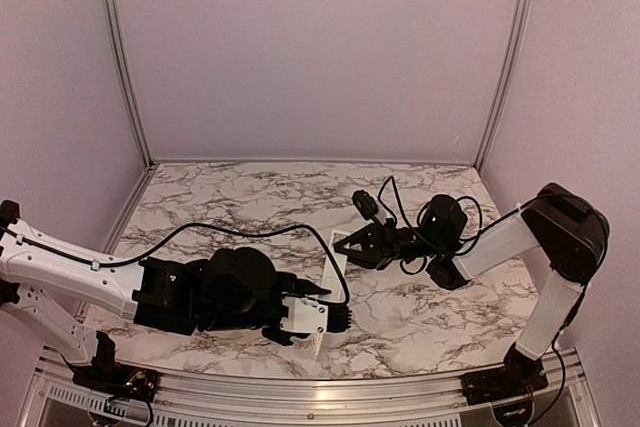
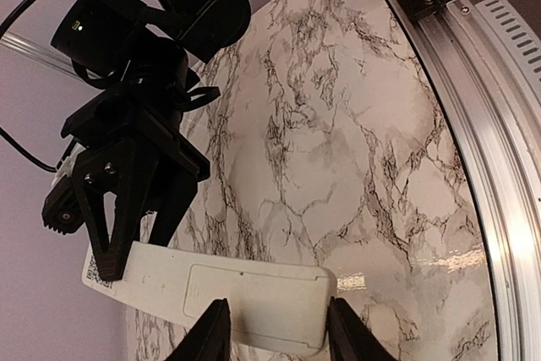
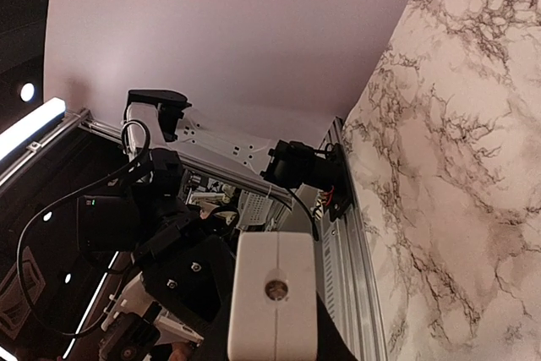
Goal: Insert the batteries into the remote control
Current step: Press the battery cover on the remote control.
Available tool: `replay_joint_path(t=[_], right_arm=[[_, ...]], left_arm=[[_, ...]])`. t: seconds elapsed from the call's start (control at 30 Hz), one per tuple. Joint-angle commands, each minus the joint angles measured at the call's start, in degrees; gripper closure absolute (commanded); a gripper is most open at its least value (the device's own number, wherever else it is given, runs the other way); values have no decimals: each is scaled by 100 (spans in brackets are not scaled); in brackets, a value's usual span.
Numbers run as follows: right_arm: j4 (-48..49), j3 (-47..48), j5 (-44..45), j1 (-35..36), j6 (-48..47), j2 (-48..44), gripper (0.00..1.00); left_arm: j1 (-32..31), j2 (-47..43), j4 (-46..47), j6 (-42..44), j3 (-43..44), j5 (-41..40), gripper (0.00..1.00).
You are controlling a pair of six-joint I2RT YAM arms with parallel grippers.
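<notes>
We've got the remote control (image 2: pixel 211 293) over the marble desk (image 2: pixel 338 124), slung between both arms. The rectangular panel (image 2: pixel 262 293) on the face towards us sits closed, so its inside is hidden. The right claw (image 2: pixel 133 255) is pinching the remote's far end. The left claw (image 2: pixel 279 303) straddles the near end, fingers at both edges, though we cannot tell if they're gripping. The left arm (image 1: pixel 70 272) stretches low along the near edge; the right arm (image 1: pixel 500 242) folds in, elbow high.
</notes>
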Motion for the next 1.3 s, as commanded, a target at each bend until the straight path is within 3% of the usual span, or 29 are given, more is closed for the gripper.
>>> replay_joint_path(t=[0.0,0.5,0.77,1.07,1.27], right_arm=[[55,191,35,86,-61,-24,100],[-32,111,26,359,-89,-71,100],[-455,192,7,238,-399,-258,100],[-964,337,-57,151,-750,-366,100],[-911,348,-94,-33,-882,-510,100]], left_arm=[[-37,174,166,119,134,-141,61],[189,110,246,24,-79,-393,77],[211,-174,428,-263,-307,-384,63],[191,-508,183,-151,-441,-182,60],[201,-1119,798,-1019,-697,-499,34]])
